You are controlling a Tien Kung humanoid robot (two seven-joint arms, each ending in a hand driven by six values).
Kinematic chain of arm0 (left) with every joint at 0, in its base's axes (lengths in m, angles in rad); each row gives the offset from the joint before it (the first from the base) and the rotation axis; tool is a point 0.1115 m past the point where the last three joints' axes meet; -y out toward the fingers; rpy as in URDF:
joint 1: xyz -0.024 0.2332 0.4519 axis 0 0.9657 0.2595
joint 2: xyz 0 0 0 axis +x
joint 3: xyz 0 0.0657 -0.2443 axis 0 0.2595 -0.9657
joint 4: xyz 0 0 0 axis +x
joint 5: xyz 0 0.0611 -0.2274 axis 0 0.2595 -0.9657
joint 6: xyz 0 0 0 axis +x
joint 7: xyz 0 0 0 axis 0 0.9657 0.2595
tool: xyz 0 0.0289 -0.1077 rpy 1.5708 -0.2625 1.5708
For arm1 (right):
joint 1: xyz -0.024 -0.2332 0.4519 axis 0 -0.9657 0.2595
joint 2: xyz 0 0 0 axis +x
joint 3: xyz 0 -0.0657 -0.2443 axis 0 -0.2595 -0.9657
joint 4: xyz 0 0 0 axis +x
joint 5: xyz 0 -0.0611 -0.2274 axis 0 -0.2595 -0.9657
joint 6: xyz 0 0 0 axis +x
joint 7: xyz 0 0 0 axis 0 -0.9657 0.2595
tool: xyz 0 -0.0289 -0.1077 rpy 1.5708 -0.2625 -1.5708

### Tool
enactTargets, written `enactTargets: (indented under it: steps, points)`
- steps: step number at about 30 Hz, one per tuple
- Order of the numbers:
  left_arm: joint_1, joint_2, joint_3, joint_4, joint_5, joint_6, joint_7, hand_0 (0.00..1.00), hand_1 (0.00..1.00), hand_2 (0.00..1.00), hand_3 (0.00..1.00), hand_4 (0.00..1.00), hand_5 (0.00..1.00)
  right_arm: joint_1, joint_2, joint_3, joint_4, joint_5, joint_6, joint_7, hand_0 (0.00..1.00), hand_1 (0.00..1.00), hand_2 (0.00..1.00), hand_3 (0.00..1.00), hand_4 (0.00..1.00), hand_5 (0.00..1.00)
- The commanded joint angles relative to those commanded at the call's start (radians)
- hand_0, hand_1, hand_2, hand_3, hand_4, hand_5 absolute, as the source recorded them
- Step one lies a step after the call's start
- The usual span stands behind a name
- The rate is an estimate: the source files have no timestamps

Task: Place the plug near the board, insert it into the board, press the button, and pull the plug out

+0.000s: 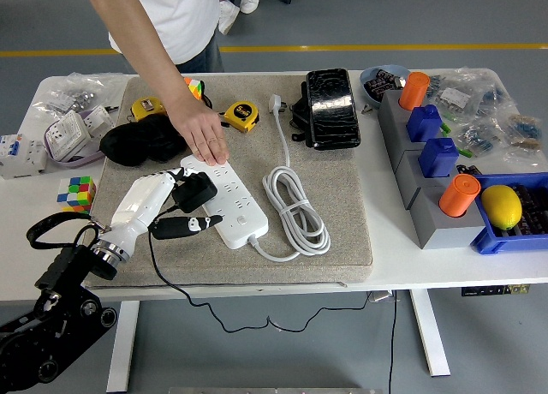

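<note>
Head view: left hand (175, 207) comes in from lower left, fingers closed around the black plug (196, 191), its cable trailing off the desk (402, 265) front edge. Plug sits at the left edge of the white power strip (224, 201), touching or just over it; cannot tell if the prongs are seated. A person's hand (204, 134) presses the strip's far end flat on the grey mat (342, 205). Step looks like insertion. Next: align prongs with a socket, push down. Right hand not visible.

Person's hand (204, 134) atop board (224, 200) — steadying it
</note>
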State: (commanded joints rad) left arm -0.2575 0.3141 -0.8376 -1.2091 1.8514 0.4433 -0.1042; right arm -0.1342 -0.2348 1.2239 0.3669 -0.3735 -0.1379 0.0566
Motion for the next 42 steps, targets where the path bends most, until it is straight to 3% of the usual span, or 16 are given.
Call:
enactTargets:
  steps: [9,23,26,31,32,33,35,39,40,42]
  points:
    - [-0.023,-0.002,0.012,-0.003,0.028,-0.001,0.009,0.551,0.646,0.665,0.706,0.998,0.602,0.002,0.000,0.003,0.000,0.001,-0.001,0.001,0.550,0.636,0.586,0.517,0.878,0.412]
    - [-0.017,0.004,0.004,-0.020,0.034,0.010,0.002,0.536,0.641,0.655,0.702,0.998,0.597,0.003,-0.001,0.002,0.000,0.002,-0.001,0.003,0.550,0.637,0.585,0.518,0.877,0.411]
    - [-0.011,0.009,-0.001,-0.041,0.027,0.012,-0.003,0.536,0.641,0.655,0.702,0.998,0.597,0.003,-0.001,0.003,0.000,0.003,-0.001,0.004,0.550,0.637,0.585,0.518,0.877,0.411]
    - [0.025,0.037,-0.019,-0.145,-0.024,-0.005,0.005,0.499,0.627,0.657,0.702,0.997,0.596,0.001,-0.001,0.004,0.000,0.003,-0.001,0.004,0.550,0.636,0.585,0.517,0.877,0.410]
    - [0.032,0.044,-0.021,-0.174,-0.036,-0.012,0.010,0.499,0.627,0.657,0.702,0.997,0.596,0.000,-0.001,0.003,-0.001,0.004,-0.001,0.004,0.550,0.636,0.585,0.517,0.877,0.410]
    - [0.037,0.051,-0.022,-0.201,-0.048,-0.020,0.018,0.301,0.426,0.537,0.702,0.988,0.571,0.000,-0.001,0.004,-0.001,0.003,-0.001,0.004,0.550,0.636,0.584,0.517,0.878,0.410]
    - [0.045,0.064,-0.025,-0.259,-0.069,-0.048,0.042,0.301,0.426,0.537,0.702,0.988,0.571,-0.001,-0.001,0.004,-0.001,0.004,-0.001,0.004,0.550,0.636,0.584,0.517,0.878,0.410]
    - [0.052,0.088,-0.033,-0.371,-0.099,-0.157,0.137,0.301,0.426,0.537,0.702,0.988,0.571,-0.002,-0.001,0.006,0.000,0.001,0.000,0.004,0.550,0.636,0.584,0.517,0.878,0.410]
    - [0.051,0.093,-0.034,-0.399,-0.104,-0.198,0.176,0.175,0.188,0.297,0.674,0.879,0.315,-0.002,-0.002,0.006,0.000,0.001,-0.001,0.004,0.551,0.636,0.584,0.517,0.877,0.410]
    - [0.046,0.098,-0.037,-0.436,-0.098,-0.273,0.243,0.175,0.188,0.297,0.674,0.879,0.315,-0.002,-0.003,0.006,-0.001,0.001,0.000,0.004,0.551,0.636,0.584,0.517,0.877,0.410]
